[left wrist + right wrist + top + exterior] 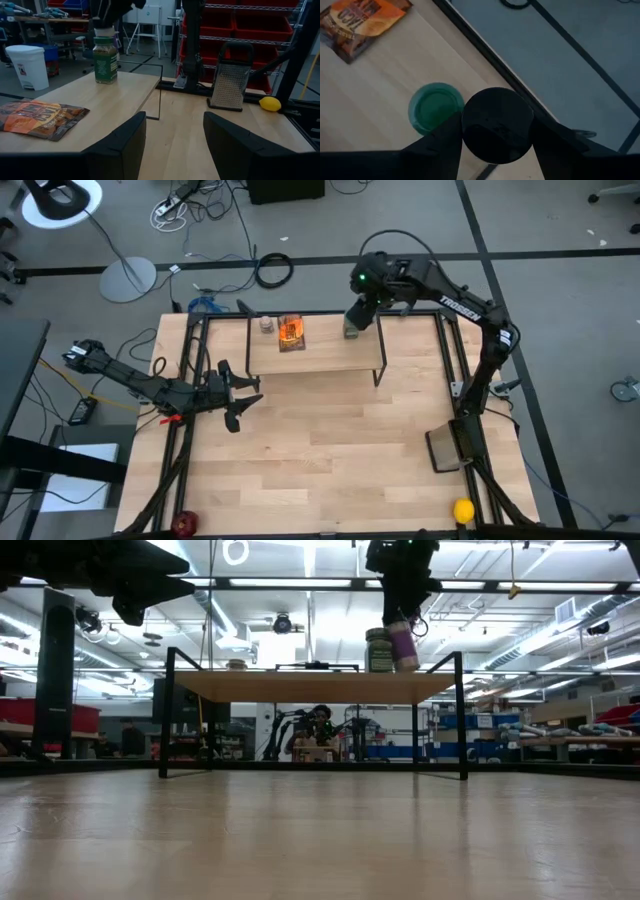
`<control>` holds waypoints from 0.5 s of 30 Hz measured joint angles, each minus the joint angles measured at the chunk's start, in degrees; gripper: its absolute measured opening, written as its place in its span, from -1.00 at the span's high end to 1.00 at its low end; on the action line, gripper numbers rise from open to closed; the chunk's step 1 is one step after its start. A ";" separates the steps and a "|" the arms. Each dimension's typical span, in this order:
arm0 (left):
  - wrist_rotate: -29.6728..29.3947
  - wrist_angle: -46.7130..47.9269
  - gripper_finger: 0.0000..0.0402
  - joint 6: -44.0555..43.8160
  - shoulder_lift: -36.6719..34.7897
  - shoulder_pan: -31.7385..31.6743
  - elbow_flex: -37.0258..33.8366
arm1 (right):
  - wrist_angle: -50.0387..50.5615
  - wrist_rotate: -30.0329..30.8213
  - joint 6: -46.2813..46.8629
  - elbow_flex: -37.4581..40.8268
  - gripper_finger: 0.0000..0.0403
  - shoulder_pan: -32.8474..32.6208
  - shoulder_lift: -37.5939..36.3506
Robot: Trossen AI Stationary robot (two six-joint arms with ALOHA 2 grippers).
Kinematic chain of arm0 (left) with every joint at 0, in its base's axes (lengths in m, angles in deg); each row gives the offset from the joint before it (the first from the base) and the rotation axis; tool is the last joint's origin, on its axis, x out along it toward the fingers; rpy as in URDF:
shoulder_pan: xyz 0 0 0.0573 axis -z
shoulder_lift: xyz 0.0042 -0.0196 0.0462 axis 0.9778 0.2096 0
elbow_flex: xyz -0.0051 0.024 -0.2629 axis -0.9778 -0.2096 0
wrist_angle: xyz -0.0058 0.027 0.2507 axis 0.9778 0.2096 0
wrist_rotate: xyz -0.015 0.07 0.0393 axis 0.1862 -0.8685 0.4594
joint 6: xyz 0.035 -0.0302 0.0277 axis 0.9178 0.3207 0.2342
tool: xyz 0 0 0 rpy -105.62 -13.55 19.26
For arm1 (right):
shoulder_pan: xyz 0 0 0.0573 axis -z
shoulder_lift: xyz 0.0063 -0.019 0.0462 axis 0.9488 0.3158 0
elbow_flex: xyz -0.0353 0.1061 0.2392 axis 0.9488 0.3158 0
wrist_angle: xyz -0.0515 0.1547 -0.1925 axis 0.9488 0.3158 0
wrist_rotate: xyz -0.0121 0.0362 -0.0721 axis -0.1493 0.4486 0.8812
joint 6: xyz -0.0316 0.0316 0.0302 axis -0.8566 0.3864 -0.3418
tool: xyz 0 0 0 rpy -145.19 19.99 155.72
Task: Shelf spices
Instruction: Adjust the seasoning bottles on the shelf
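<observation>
Wooden shelf: holds packet, green-lidded jar.
Right gripper: clamped on dark-lidded jar above shelf.
Left gripper: parted, empty.

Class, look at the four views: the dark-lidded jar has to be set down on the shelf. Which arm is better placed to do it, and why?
The right. Its tool is closed on the dark-lidded jar above the shelf end, beside the green-lidded jar. The left tool is open, empty, and off the shelf's other end.

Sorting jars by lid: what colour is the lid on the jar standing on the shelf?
Green; the green-lidded jar shows it best in the right wrist view.
</observation>
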 joint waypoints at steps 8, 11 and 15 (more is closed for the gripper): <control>0.00 0.02 -0.01 0.04 0.02 0.00 0.00 | -3.56 0.24 3.08 4.94 -0.01 -1.19 0.00; 0.00 0.04 -0.01 0.06 0.02 0.00 0.00 | -3.98 1.83 4.27 6.32 -0.01 -2.05 0.00; 0.00 0.04 -0.01 0.07 0.00 0.00 0.00 | -5.52 3.07 5.92 7.45 -0.01 -3.14 0.00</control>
